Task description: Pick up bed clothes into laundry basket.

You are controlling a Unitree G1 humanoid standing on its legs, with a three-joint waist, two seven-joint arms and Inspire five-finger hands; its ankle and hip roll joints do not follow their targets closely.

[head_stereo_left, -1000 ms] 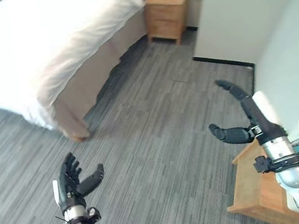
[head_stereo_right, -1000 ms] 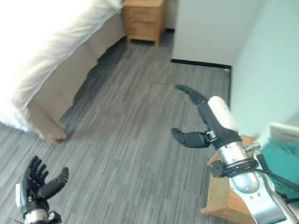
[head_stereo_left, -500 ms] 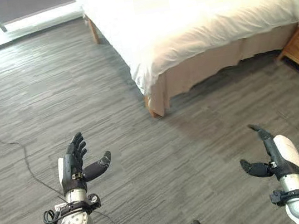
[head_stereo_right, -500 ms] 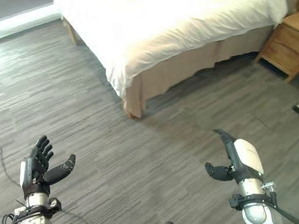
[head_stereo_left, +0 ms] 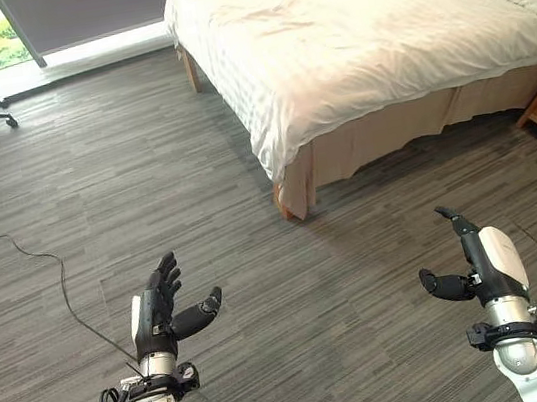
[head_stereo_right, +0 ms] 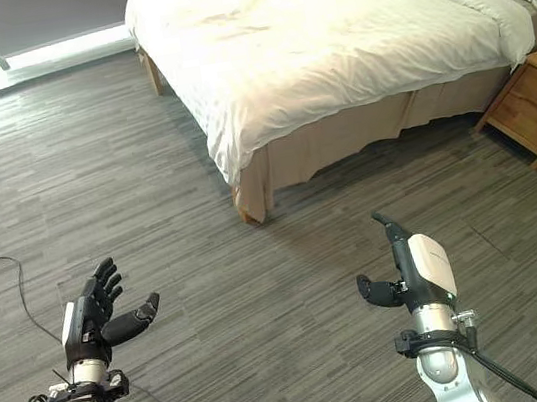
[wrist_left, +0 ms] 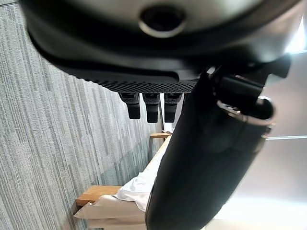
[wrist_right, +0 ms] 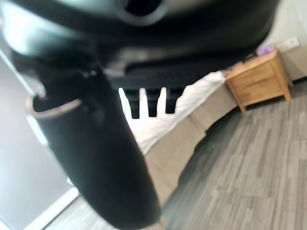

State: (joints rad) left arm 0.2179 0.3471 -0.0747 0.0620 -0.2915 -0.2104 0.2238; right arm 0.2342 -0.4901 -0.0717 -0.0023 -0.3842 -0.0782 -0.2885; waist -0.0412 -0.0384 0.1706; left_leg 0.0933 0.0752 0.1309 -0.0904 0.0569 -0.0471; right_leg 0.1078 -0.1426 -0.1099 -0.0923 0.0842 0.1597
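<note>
I am holding my left hand (head_stereo_left: 164,313) and right hand (head_stereo_left: 482,265) wide open, grasping nothing, above the floor (head_stereo_left: 99,216). White bed clothes (head_stereo_left: 345,38) are lying on the bed (head_stereo_left: 409,124) ahead of both.

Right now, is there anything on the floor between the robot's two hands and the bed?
No. In the left eye view, only bare grey floor lies between the left hand, the right hand and the bed.
</note>
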